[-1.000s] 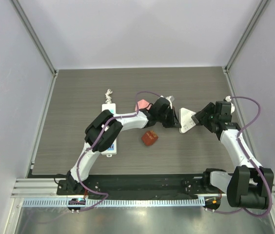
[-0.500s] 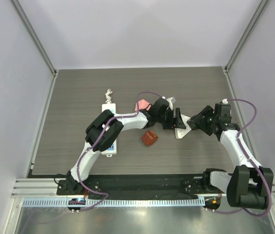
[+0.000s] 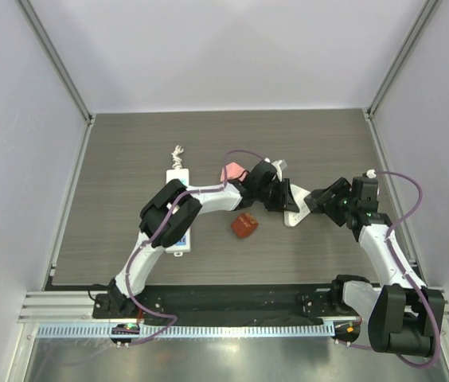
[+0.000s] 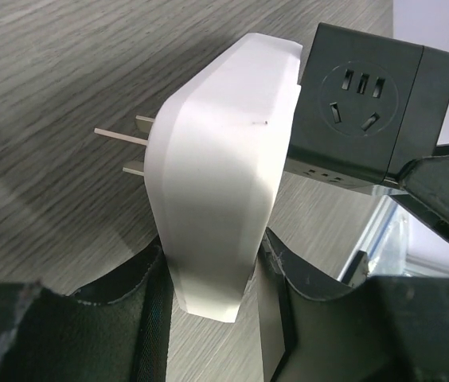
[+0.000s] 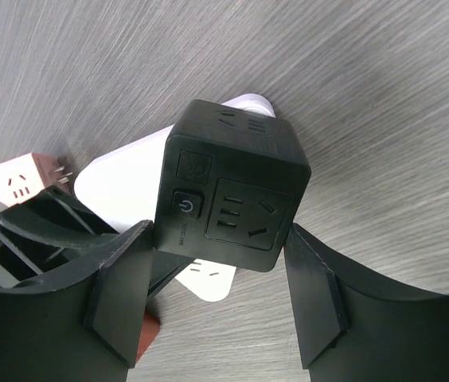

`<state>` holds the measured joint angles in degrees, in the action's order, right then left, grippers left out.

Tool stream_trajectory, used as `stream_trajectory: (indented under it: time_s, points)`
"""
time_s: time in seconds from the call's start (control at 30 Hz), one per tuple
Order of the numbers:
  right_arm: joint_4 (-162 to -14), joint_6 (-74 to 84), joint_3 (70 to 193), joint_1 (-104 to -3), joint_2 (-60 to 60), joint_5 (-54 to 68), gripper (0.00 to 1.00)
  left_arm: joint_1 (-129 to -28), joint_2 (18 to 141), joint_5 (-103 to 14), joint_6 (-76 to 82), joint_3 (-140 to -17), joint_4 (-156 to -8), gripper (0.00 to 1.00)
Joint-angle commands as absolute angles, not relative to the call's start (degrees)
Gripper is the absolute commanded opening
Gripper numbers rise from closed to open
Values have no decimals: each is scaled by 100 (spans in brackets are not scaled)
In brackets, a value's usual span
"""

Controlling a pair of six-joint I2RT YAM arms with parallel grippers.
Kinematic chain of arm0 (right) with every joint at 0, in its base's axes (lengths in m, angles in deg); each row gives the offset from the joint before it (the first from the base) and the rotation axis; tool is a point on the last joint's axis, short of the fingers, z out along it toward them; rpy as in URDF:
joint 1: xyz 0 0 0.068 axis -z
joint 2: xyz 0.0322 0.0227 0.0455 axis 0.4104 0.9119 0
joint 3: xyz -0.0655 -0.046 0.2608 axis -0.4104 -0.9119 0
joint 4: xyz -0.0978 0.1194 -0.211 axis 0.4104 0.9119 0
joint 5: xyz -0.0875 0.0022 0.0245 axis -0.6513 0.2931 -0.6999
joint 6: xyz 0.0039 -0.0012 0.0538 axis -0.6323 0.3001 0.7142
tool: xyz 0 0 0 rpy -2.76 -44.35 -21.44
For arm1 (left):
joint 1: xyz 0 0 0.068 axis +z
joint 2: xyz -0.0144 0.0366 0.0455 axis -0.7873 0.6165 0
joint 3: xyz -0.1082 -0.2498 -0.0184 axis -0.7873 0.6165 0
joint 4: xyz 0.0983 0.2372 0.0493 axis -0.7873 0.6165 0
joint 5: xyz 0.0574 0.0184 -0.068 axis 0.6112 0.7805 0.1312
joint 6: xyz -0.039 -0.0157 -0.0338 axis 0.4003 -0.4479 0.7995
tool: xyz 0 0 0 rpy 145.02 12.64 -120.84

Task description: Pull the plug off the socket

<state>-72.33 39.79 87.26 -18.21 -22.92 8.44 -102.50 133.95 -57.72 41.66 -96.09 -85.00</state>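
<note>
Over mid tabletop (image 3: 129,159), left claw (image 4: 212,270): pinching the white plug (image 4: 216,167) by its flat sides.
White plug: rounded and glossy, hanging just above the wood, three bare metal prongs pointing away from the cube.
Black socket cube (image 5: 232,187): touching the plug's far face, outlets showing.
Right claw (image 5: 218,239): clamping the cube.

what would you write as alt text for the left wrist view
A white adapter, three bare metal prongs pointing left, stands gripped between the left fingers. A black cube socket abuts its right side, above a grey wood-grain table.
</note>
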Motion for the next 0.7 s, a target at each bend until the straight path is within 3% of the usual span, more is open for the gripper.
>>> stream_trajectory:
  time_s: [0.0, 0.27, 0.4, 0.5, 0.67]
  points:
    - [-6804, 4143, 8988, -1651, -2415, 1183, 1, -10265, 13118, -4478, 3713, -9377, -8032, 0]
    - [-6452, 3580, 9394, -332, -1844, 2458, 1, -10265, 13091, -4398, 3555, -8929, -8128, 0]
    - [-6549, 3545, 9175, -322, -1825, 2722, 1, -10265, 13100, -4442, 3537, -8937, -8190, 0]
    - [-6409, 3282, 9182, -488, -2220, 2320, 1, -10274, 13135, -4425, 3572, -9042, -8120, 0]
    - [-5925, 2833, 9648, -1640, -2977, 422, 1, -10274, 13214, -4398, 3748, -9245, -7847, 0]
